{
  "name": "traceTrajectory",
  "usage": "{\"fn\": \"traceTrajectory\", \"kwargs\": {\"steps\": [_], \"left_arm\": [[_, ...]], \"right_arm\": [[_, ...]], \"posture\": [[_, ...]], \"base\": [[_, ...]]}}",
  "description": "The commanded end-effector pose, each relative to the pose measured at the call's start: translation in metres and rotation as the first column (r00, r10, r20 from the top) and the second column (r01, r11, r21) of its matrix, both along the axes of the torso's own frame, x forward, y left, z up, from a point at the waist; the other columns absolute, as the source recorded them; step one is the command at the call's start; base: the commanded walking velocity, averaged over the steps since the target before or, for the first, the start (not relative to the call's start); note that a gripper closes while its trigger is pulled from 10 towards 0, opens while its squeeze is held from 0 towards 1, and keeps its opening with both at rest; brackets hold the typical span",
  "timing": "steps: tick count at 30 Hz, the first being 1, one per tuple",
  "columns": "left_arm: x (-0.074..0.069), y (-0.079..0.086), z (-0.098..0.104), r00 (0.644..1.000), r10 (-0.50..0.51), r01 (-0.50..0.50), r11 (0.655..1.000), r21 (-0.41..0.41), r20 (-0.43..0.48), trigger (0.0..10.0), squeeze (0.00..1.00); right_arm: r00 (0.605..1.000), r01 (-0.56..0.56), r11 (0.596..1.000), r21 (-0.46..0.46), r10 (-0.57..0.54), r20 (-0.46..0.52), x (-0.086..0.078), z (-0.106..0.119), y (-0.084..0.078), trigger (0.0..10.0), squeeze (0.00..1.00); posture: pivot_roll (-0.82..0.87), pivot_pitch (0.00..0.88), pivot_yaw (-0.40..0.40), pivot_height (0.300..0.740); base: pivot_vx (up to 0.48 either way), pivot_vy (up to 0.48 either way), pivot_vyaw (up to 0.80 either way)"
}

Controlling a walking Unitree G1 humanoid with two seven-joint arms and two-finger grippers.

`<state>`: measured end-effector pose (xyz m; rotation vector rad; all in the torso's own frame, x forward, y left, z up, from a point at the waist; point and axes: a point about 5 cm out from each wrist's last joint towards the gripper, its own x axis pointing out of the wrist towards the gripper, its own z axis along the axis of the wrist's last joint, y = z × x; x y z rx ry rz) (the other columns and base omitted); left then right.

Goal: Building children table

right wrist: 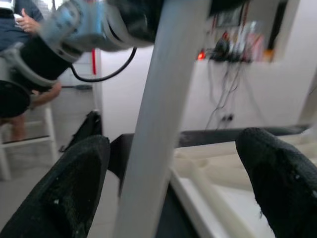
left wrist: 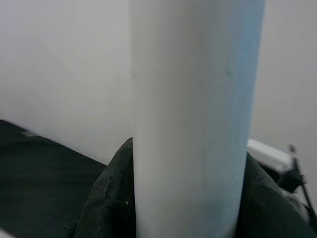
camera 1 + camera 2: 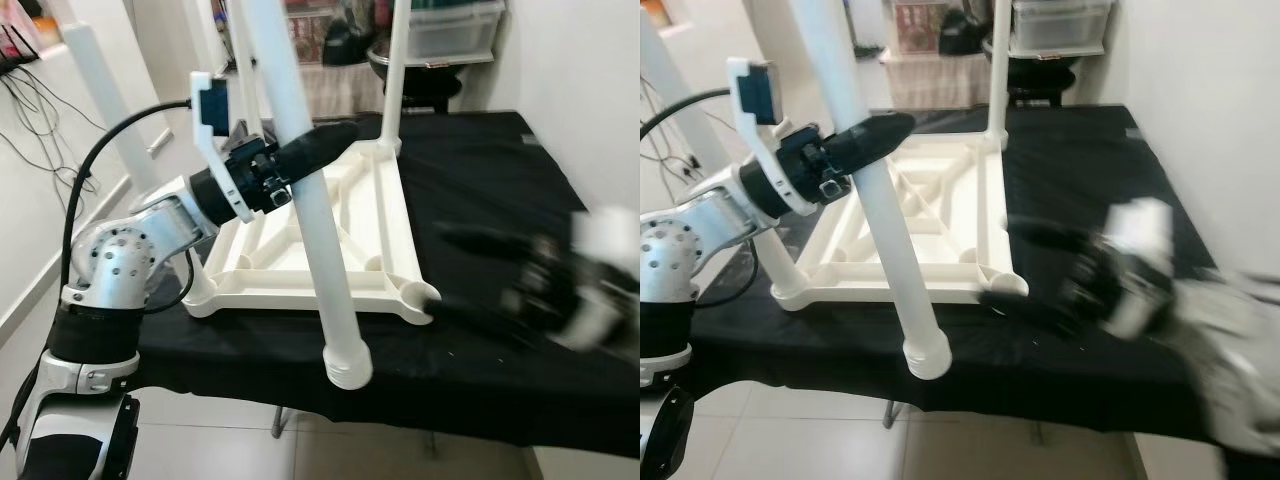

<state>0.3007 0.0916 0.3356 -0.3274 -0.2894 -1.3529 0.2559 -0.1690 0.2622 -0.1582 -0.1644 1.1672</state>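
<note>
Left gripper (image 3: 335,140) clamped on leg (image 3: 312,215), tilting it clear of frame (image 3: 320,260).
Right gripper (image 1: 178,163), fingers apart, nears leg beside frame, likely to steady it for fitting.

Left pincer (image 3: 325,143) clamps a tilted white leg (image 3: 310,215) above the inverted tabletop (image 3: 385,215) near the desk's (image 3: 480,180) front edge.
</note>
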Motion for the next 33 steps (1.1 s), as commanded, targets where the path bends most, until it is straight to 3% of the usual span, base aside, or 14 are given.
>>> {"fn": "traceTrajectory", "kwargs": {"steps": [1,2,7,14,19,23,28,33], "left_arm": [[-0.003,-0.003,0.005,0.997,-0.013,0.011,1.0,0.024,0.073,0.0,0.0],[-0.005,-0.007,0.007,0.993,-0.035,0.03,0.999,0.042,0.115,0.0,0.0],[-0.01,-0.009,0.013,0.985,-0.053,0.047,0.998,0.039,0.166,0.0,0.0],[-0.013,-0.012,0.016,0.979,-0.06,0.053,0.998,0.039,0.192,0.0,0.0],[-0.015,-0.018,0.015,0.972,-0.073,0.065,0.997,0.043,0.224,0.0,0.0],[-0.015,-0.019,0.015,0.97,-0.075,0.067,0.997,0.044,0.229,0.0,0.0],[-0.016,-0.023,0.016,0.969,-0.081,0.074,0.996,0.04,0.232,0.0,0.0],[-0.015,-0.023,0.018,0.969,-0.079,0.073,0.997,0.034,0.234,0.0,0.0]], "right_arm": [[0.998,0.001,0.999,-0.044,-0.003,-0.057,0.003,-0.01,0.013,10.0,0.0],[0.992,0.014,1.0,-0.015,-0.016,-0.123,0.009,-0.013,0.027,10.0,0.0],[0.973,0.064,0.998,0.022,-0.057,-0.226,0.017,-0.022,0.038,10.0,0.0],[0.965,0.034,0.999,0.041,-0.022,-0.262,0.015,-0.028,0.055,10.0,0.0],[0.953,0.074,0.997,0.002,-0.071,-0.295,0.028,-0.043,0.082,10.0,0.0],[0.949,0.091,0.996,-0.008,-0.089,-0.301,0.031,-0.044,0.086,10.0,0.0],[0.964,0.13,0.991,-0.01,-0.129,-0.234,0.043,-0.049,0.103,10.0,0.0],[0.973,0.114,0.993,-0.022,-0.116,-0.202,0.044,-0.052,0.112,10.0,0.0]], "posture": [[-0.06,0.081,0.074,0.74],[-0.06,0.081,0.071,0.74],[-0.07,0.08,0.068,0.74],[-0.06,0.081,0.065,0.74],[-0.06,0.082,0.062,0.74],[-0.06,0.082,0.062,0.74],[-0.05,0.085,0.062,0.74],[-0.04,0.084,0.061,0.74]], "base": [[0.0,0.0,0.0],[0.0,0.0,0.0],[0.0,0.0,0.0],[0.0,0.0,0.0],[0.0,0.0,0.0],[0.0,0.0,0.0],[0.0,0.0,0.0],[0.0,0.0,0.0]]}}
